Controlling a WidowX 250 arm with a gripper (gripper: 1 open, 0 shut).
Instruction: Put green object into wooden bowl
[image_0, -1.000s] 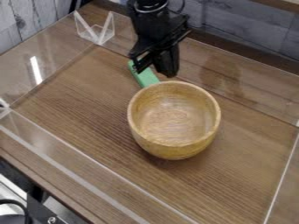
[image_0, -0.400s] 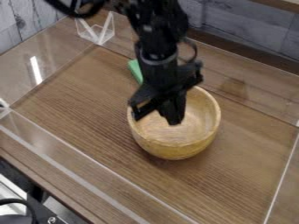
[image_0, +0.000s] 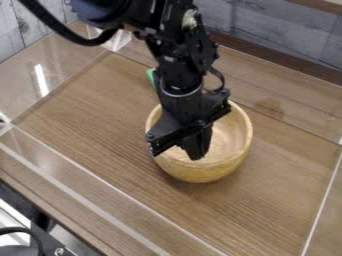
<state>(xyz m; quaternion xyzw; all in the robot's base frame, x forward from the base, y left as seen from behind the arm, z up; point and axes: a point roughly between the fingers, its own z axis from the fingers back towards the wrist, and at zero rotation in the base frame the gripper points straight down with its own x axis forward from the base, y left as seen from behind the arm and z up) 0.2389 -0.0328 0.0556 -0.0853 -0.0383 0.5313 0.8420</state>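
Wood-grain tabletop (image_0: 80, 130) with clear walls along its edges carries the wooden bowl (image_0: 230, 150) near its middle. Black gripper (image_0: 183, 148) points down into the bowl; whether its jaws are spread or pinching cannot be told. 1 sliver of the green object (image_0: 152, 74) shows behind the arm
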